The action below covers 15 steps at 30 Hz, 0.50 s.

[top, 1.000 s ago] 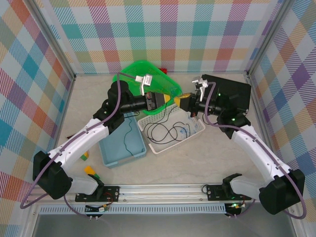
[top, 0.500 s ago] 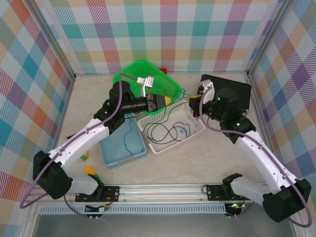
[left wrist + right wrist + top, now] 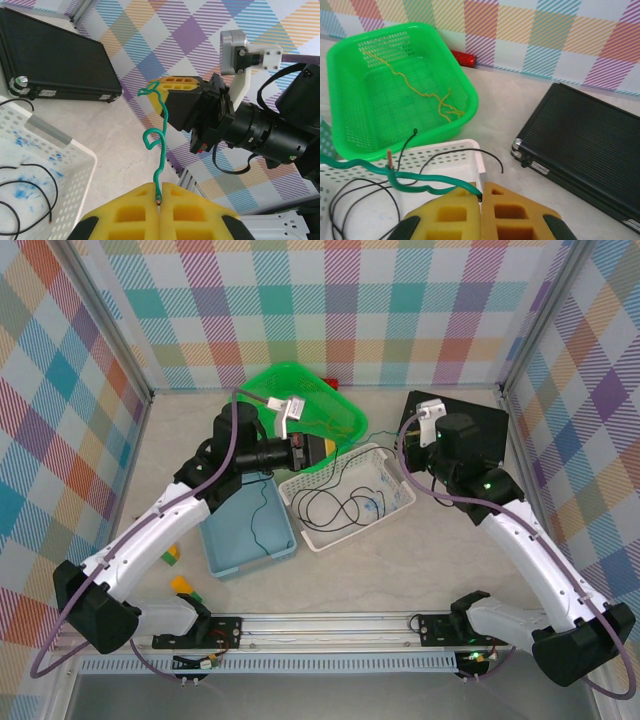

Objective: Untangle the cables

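Note:
A dark green cable [image 3: 161, 145] hangs slack between my two grippers above the table. My left gripper [image 3: 158, 197] is shut on one bare end of it. My right gripper [image 3: 480, 195] is shut on the other end, and the green cable [image 3: 415, 176] kinks leftward from it. From above, the left gripper [image 3: 333, 446] and right gripper [image 3: 407, 440] stand apart with the thin green cable [image 3: 368, 433] spanning them. A black cable [image 3: 340, 505] lies looped in the white basket [image 3: 405, 502]. The yellow cable [image 3: 420, 90] lies in the green basket [image 3: 470, 107].
A black case [image 3: 475, 425] lies at the back right, under the right arm. A blue tray [image 3: 285, 540] sits left of the white basket. Small coloured blocks [image 3: 178, 570] lie near the left arm's base. A red item [image 3: 462, 59] rests by the back wall.
My right gripper has drawn back to the right, away from the left gripper, and the green cable now hangs across the widened gap. The left gripper shifted slightly left.

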Each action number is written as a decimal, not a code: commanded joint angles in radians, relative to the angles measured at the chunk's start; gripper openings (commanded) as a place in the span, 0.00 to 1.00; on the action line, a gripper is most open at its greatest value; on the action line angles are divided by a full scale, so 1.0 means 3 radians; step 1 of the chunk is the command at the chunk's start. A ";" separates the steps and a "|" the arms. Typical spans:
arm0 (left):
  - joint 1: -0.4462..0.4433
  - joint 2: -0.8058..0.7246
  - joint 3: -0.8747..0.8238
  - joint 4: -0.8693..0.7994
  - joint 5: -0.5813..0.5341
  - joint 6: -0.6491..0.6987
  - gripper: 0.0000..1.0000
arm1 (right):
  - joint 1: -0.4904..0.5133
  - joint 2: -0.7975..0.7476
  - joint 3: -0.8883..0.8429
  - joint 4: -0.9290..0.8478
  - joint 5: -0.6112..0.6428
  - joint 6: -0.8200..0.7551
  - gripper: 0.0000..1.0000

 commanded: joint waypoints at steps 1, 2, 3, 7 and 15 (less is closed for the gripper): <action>0.0126 -0.0225 0.0134 -0.0160 -0.0053 0.0082 0.00 | -0.0123 -0.0032 0.0006 -0.0266 0.0765 -0.0114 0.00; 0.0133 -0.0228 0.0128 -0.0185 -0.0059 0.0092 0.00 | -0.0117 -0.0071 -0.0028 -0.0181 0.0642 -0.0161 0.00; 0.0137 -0.0236 0.0121 -0.0207 -0.0078 0.0105 0.00 | -0.0121 -0.0118 -0.0074 -0.0078 0.0428 -0.0208 0.00; 0.0143 -0.0215 0.0128 -0.0336 -0.0157 0.0220 0.00 | -0.0151 -0.0264 -0.0321 0.0335 -0.0814 -0.0497 0.00; 0.0142 -0.0216 0.0108 -0.0360 -0.0264 0.0532 0.00 | -0.0199 -0.0301 -0.0407 0.0478 -0.1704 -0.0379 0.24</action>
